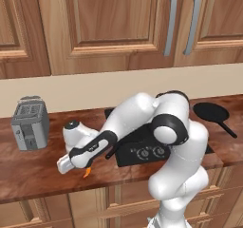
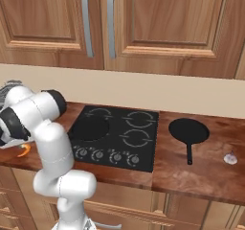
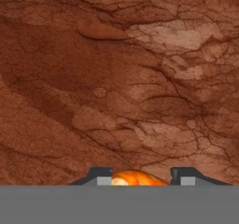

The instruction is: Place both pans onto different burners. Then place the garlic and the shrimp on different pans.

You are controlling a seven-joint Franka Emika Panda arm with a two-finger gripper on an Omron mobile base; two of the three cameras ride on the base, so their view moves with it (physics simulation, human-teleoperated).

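Reddish-brown stone counter (image 3: pixel 140 78) is spreading beneath the gripper (image 3: pixel 140 181), whose fingers are sitting close on either side of the orange shrimp (image 3: pixel 135 178), left of the cooktop (image 2: pixel 115 133). One pan (image 2: pixel 89 127) is resting on the cooktop's near-left burner; the other pan (image 2: pixel 189 131) is lying just right of the cooktop, with the garlic (image 2: pixel 230 158) farther right.

One black pan (image 2: pixel 89 127) sits on the cooktop's (image 2: pixel 143 143) front left burner. The other pan (image 2: pixel 189 130) lies on the worktop (image 2: pixel 201 171) just right of the cooktop, handle toward the front. The orange shrimp (image 3: pixel 135 178) is left of the cooktop, between the tool's (image 3: pixel 140 177) fingertips (image 3: pixel 103 176).
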